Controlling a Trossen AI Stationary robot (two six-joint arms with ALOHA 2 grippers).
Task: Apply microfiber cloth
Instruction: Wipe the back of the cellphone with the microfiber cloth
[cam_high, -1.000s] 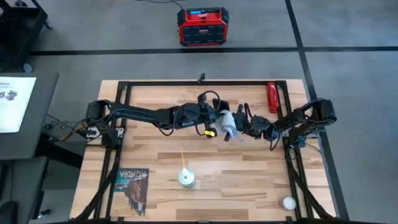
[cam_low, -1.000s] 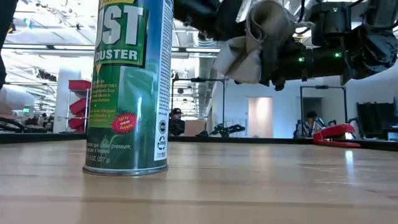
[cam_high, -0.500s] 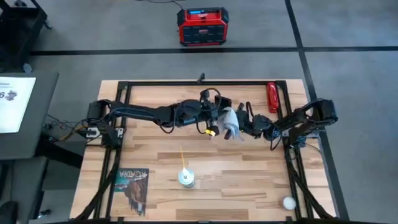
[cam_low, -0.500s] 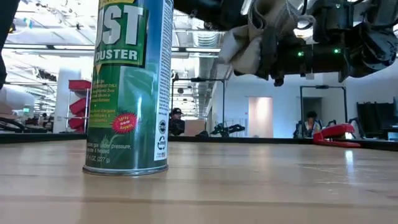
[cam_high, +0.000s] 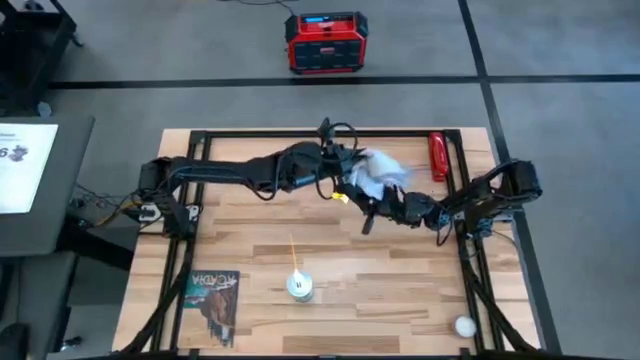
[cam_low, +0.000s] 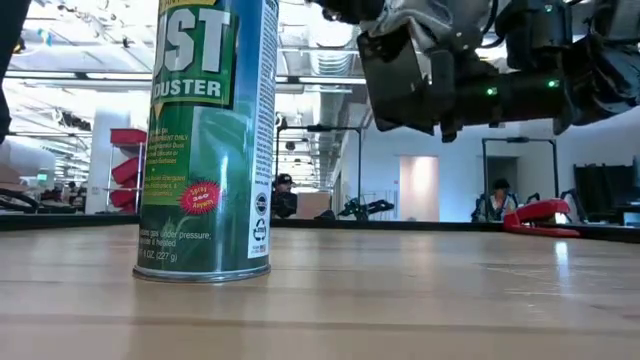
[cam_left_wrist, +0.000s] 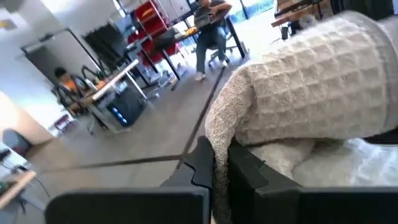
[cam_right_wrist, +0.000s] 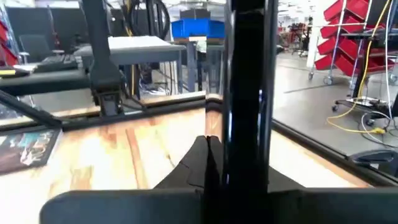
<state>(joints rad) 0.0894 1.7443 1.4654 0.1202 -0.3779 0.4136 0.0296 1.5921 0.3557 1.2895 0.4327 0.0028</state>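
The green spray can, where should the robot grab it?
Probably around the middle of the tall green metal spray can, coming in level from the side. It stands upright on the wooden table, its round body is straight-walled, and the thin orange straw sticking out at its top would hinder a grab from above.

The microfiber cloth (cam_left_wrist: 311, 93) is pale grey-white with a small waffle-grid weave. The counter (cam_high: 400, 290) is light wood in plank stripes, framed in black. The duster can (cam_low: 205, 140) is green with white lettering and a red burst. Near it lies a dark printed booklet (cam_high: 213, 296). The stapler (cam_high: 437, 157) is red.
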